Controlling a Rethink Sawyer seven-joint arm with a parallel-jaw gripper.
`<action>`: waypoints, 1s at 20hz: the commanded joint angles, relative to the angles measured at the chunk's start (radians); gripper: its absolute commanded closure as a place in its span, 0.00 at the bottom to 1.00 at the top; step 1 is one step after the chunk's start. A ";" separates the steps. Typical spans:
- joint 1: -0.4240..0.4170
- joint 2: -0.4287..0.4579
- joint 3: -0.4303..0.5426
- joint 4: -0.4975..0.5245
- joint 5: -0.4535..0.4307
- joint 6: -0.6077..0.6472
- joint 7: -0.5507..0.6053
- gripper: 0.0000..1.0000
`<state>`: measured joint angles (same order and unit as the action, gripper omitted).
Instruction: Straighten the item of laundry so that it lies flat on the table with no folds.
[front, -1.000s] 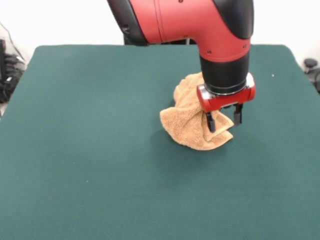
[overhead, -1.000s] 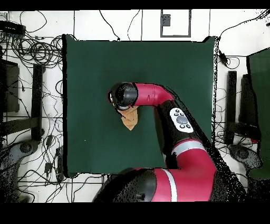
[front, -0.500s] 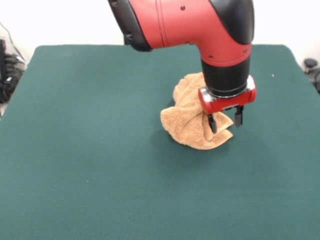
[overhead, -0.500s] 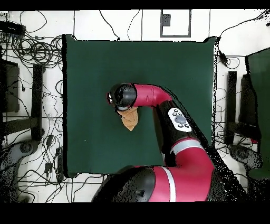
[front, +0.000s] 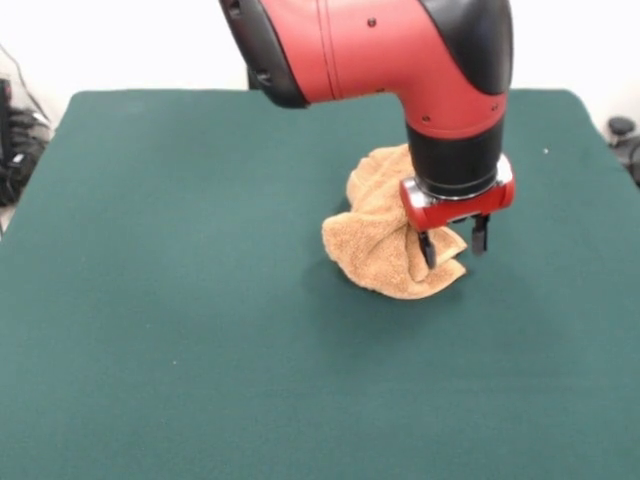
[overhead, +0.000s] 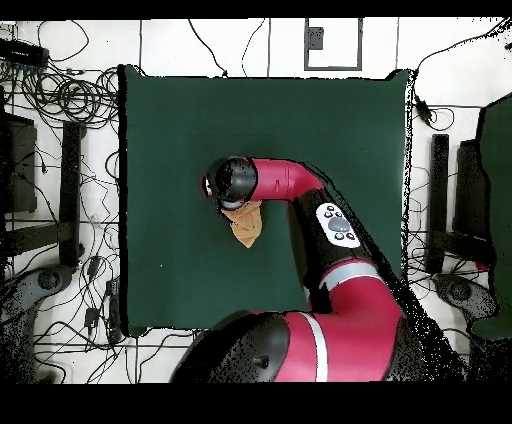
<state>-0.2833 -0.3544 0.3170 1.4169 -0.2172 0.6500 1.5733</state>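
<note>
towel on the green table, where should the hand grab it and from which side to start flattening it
Probably the loose outer flap at the towel's camera-side edge in the front view, taken from straight above. The cloth is bunched in a folded heap, and that flap lies low on the table, so pulling it outward should open the folds. The open hand hangs over that end.

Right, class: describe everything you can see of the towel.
The towel is tan-orange terry cloth, crumpled into a folded heap, not flat, right of centre on the green table. The open gripper hangs over its right edge, one finger in front of the cloth. From overhead the arm hides most of it.
</note>
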 joint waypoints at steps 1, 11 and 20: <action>0.051 0.063 -0.006 -0.007 -0.046 0.190 -0.026 0.00; 0.029 0.077 0.014 -0.029 -0.085 0.296 -0.134 0.00; 0.036 0.074 0.004 -0.041 -0.107 0.374 -0.118 0.00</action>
<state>-0.2739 -0.3281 0.3164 1.3580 -0.2537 0.8777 1.5733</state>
